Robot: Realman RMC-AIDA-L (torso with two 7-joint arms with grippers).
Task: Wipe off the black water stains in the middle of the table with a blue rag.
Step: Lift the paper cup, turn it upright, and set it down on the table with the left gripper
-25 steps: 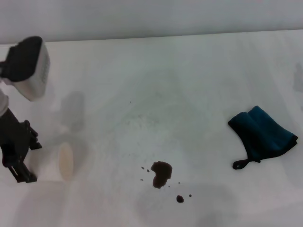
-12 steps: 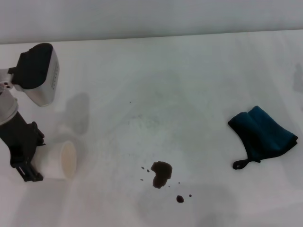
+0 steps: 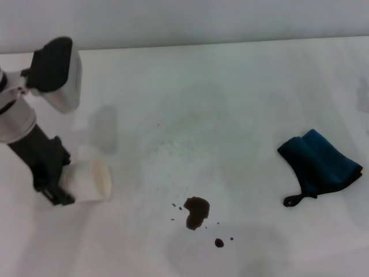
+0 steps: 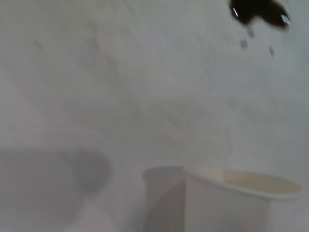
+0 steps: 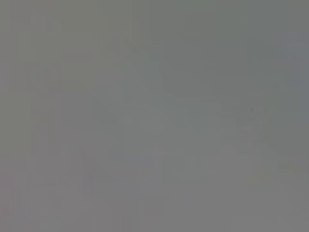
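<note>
Black water stains (image 3: 196,212) sit at the near middle of the table (image 3: 230,104), uncovered, with tiny droplets scattered around them.

Right gripper is nowhere in the head view, and its wrist view shows only a flat grey blur. The left gripper (image 3: 60,184) is at the table's left side, closing on a white cup (image 3: 92,182) lying on its side, mouth toward the stains; the fingers are partly hidden by the cup. In the left wrist view the cup (image 4: 231,200) is cut off at the edge and the stains (image 4: 258,10) are only partly in view. The blue rag (image 3: 320,161) lies untouched, well apart to the right.
</note>
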